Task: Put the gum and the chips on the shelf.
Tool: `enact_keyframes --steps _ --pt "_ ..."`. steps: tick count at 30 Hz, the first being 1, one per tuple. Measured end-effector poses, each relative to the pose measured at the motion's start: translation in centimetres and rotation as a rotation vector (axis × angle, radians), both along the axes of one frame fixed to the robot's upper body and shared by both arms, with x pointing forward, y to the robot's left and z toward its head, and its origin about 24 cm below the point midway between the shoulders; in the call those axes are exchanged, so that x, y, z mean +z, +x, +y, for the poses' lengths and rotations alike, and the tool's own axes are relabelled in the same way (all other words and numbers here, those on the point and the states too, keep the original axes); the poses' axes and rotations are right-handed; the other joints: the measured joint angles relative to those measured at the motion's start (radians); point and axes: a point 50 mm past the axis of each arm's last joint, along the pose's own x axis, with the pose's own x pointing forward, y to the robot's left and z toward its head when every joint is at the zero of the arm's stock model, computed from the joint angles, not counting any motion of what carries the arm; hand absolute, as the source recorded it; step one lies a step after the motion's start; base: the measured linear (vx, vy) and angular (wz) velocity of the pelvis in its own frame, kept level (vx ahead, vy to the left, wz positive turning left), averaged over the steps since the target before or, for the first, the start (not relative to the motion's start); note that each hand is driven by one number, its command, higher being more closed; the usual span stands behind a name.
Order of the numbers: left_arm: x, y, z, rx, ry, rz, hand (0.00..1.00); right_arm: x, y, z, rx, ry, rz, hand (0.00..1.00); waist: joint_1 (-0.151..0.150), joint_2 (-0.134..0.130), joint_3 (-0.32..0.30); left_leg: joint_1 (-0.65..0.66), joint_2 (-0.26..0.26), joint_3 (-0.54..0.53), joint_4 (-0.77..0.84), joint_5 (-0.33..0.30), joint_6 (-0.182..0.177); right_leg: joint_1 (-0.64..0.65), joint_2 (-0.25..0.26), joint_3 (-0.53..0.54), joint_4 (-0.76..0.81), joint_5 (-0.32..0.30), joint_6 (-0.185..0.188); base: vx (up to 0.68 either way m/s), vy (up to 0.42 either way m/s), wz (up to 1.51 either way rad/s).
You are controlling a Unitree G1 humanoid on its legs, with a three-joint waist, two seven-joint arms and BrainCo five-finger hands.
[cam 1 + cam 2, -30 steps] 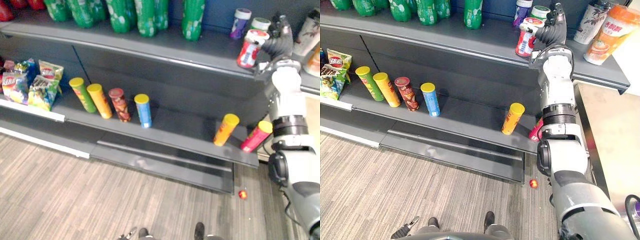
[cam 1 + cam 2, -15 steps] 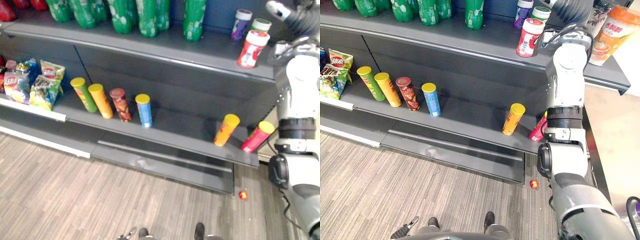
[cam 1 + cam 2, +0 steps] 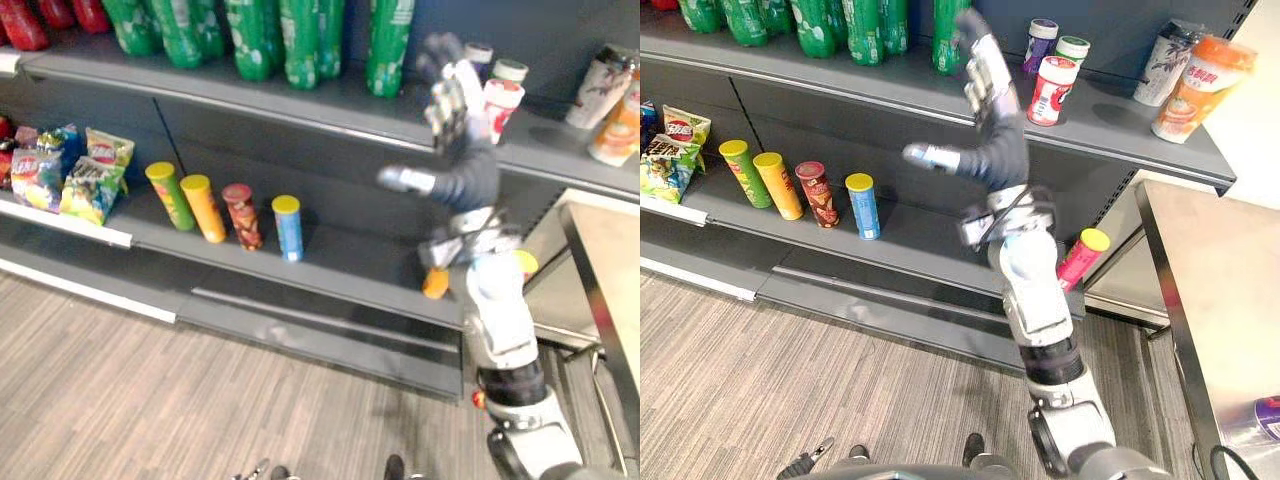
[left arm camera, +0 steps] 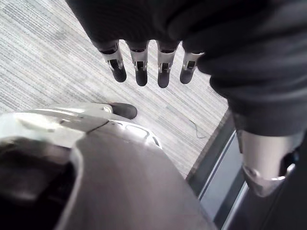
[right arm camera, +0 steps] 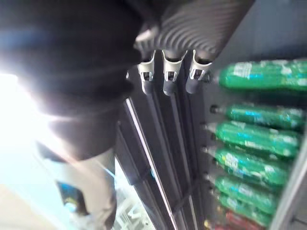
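Gum bottle (image 3: 501, 103), red and white with a white lid, stands upright on the upper shelf (image 3: 300, 98) in the left eye view. It is just beside a purple-lidded jar (image 3: 478, 52) and a green-lidded jar (image 3: 511, 72). The right hand (image 3: 458, 140) is held up in front of that shelf, apart from the bottle, with fingers straight, thumb out and nothing in it. On the lower shelf (image 3: 340, 268) an orange chips can (image 3: 435, 284) shows partly behind the arm. Four more chips cans (image 3: 241, 213) stand in a row further left, with chip bags (image 3: 88, 172) beyond them.

In the right eye view a pink chips can (image 3: 1077, 257) with a yellow lid sits near the lower shelf's right end. An orange cup (image 3: 1196, 88) stands at the upper shelf's right end.

In the left wrist view the left hand (image 4: 140, 69) hangs over the wood-look floor (image 4: 43, 67), fingers straight and empty.

In the right wrist view the right hand's fingers (image 5: 166, 81) are straight with nothing between them, and green bottles (image 5: 249, 160) lie past them.

The gum bottle looks like rigid, smooth plastic. It is probably light, and narrow enough to tip, so it is best wrapped round the body below the lid. The chips cans look like stiff but light tubes with breakable contents. They would roll if laid down, so a gentle hold at mid-height suits them.
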Motion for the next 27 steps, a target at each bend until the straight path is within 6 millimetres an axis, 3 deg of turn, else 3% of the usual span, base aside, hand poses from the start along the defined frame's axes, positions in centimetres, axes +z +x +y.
enact_keyframes --steps 6,7,11,12,17,23,27 --pt "0.0 -0.4 0.2 0.018 0.004 0.007 0.00 -7.3 -2.3 2.3 0.218 -0.052 0.277 0.00 -0.004 -0.008 -0.011 0.000 -0.007 0.006 0.000 -0.001 -0.001 -0.015 -0.007 0.010 0.014 -0.001 -0.001 0.00 0.001 -0.02" --pt "-0.1 -0.6 0.2 0.021 0.003 0.013 0.00 -9.4 -3.1 2.7 0.266 -0.055 0.365 0.00 -0.006 -0.009 -0.011 -0.001 -0.008 0.007 0.000 -0.001 -0.001 -0.016 -0.009 0.012 0.015 -0.001 -0.001 0.00 0.000 0.00" --pt "-0.2 -1.2 0.2 0.041 -0.002 0.037 0.00 -16.3 -5.0 2.0 0.276 -0.081 0.673 0.00 -0.012 0.004 -0.027 -0.001 -0.012 0.005 0.000 -0.008 0.003 -0.012 -0.012 0.011 0.009 -0.004 -0.005 0.00 0.000 0.00" --pt "-0.3 -1.2 0.2 0.041 -0.002 0.038 0.00 -17.1 -5.3 1.8 0.265 -0.089 0.708 0.00 -0.013 0.005 -0.027 -0.001 -0.012 0.005 0.000 -0.008 0.003 -0.011 -0.012 0.010 0.007 -0.005 -0.006 0.00 0.000 0.00" --pt "-0.5 -1.7 -0.2 0.066 -0.017 0.055 0.00 -25.0 -8.0 -1.8 0.099 -0.137 1.060 0.00 -0.029 0.027 -0.037 -0.002 -0.013 0.004 0.000 -0.011 0.002 -0.006 -0.013 0.009 -0.001 -0.005 -0.006 0.00 0.000 0.01" --pt "-0.6 -1.6 -1.1 0.066 -0.039 0.050 0.00 -31.2 -10.8 -6.5 -0.166 -0.121 1.368 0.00 -0.036 0.065 -0.045 -0.001 -0.013 0.005 0.000 -0.016 0.001 0.003 -0.012 0.010 -0.009 -0.005 -0.006 0.02 0.001 0.00" --pt "-0.7 -1.5 -1.7 0.047 -0.051 0.050 0.00 -35.2 -14.5 -9.0 -0.291 -0.120 1.608 0.00 -0.044 0.087 -0.048 0.000 -0.012 0.007 0.000 -0.019 0.000 0.004 -0.010 0.010 -0.018 -0.005 -0.006 0.04 0.001 -0.01"
